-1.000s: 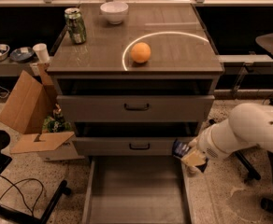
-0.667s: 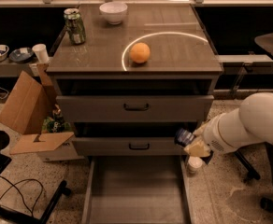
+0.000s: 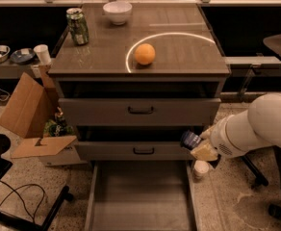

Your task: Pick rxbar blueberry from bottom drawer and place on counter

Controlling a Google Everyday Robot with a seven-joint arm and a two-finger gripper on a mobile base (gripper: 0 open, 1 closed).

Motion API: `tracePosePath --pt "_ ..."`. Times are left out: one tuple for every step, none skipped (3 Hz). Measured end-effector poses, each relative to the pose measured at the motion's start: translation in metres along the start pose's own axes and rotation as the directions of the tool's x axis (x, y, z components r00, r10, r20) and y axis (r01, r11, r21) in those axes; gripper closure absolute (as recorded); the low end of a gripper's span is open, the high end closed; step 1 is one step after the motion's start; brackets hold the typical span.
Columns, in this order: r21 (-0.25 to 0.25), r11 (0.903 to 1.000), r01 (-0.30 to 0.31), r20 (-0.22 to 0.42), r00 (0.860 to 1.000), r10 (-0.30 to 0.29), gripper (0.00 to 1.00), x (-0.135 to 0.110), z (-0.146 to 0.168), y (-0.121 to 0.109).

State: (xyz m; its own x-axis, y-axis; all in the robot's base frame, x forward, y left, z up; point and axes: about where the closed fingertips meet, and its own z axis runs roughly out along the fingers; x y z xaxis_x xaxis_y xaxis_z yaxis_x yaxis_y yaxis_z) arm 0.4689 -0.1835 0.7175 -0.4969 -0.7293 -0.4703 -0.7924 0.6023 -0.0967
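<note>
The bottom drawer [image 3: 140, 196] is pulled out, and its grey floor shows bare. My gripper [image 3: 198, 150] hangs at the drawer's right edge, level with the middle drawer front. It is shut on the rxbar blueberry [image 3: 190, 139], whose dark blue end sticks out to the upper left of the fingers. My white arm [image 3: 256, 126] reaches in from the right. The counter [image 3: 179, 47] lies above with a bright ring of reflected light.
On the counter stand an orange [image 3: 144, 54], a green can [image 3: 78, 26] and a white bowl [image 3: 117, 12]. An open cardboard box [image 3: 30, 114] sits on the floor at the left. Black cables and a chair leg lie at the lower left.
My gripper has risen and moved a little right with the blue bar, from low beside the drawer's rim up to the level of the middle drawer front.
</note>
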Motion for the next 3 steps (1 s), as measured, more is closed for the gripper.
tracePosePath --pt "0.012 0.9999 0.011 -0.007 1.0 -0.01 1.0 -0.003 -0.003 -0.006" --pt "0.091 0.9958 0.008 -0.057 0.998 -0.003 1.0 -0.019 -0.042 -0.038" --pt "0.193 0.9812 0.007 -0.103 0.995 0.013 1.0 -0.053 -0.096 -0.084"
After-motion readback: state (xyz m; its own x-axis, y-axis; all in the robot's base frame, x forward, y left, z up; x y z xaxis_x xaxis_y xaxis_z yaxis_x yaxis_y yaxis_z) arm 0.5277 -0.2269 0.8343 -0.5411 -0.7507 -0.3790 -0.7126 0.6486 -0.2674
